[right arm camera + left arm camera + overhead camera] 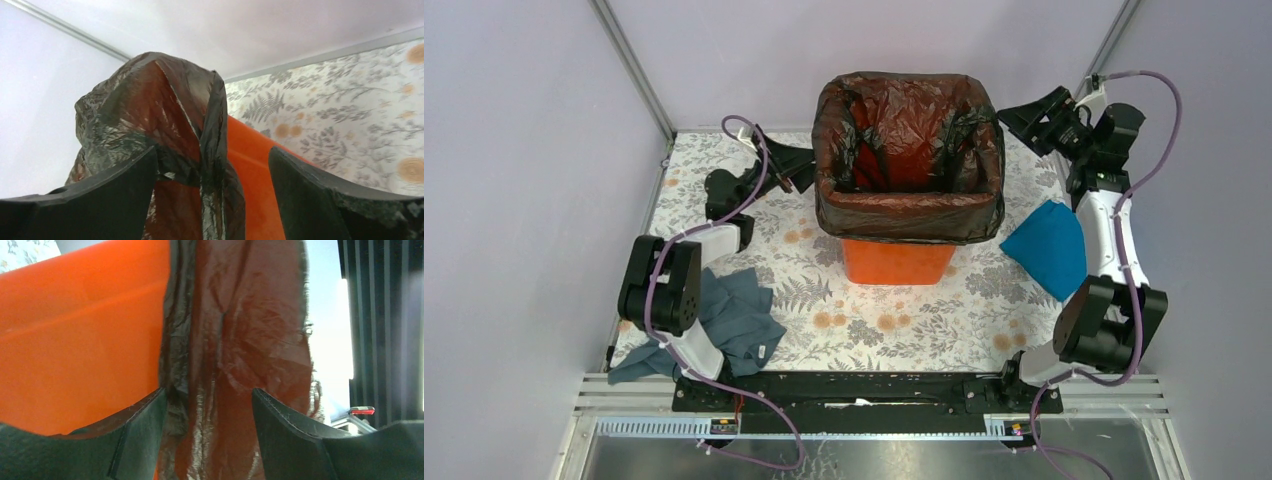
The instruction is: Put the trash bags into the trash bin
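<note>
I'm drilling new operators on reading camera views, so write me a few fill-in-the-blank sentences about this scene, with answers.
The tall plastic bin, its rim wrapped by the thin black plastic trash bag, is coloured ___.
The bright blue cloth lies on the bin's ___ side.
On the left gripper, the jaws stand ___.
Missing words: orange; right; open.

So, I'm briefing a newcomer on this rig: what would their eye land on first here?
The bright orange trash bin stands mid-table, its upper part wrapped in a glossy black trash bag folded over the rim. The left gripper and right gripper sit at its sides, both open with bag film between their fingers. A bright blue cloth lies right of the bin, a grey-blue cloth at the near left.
</note>
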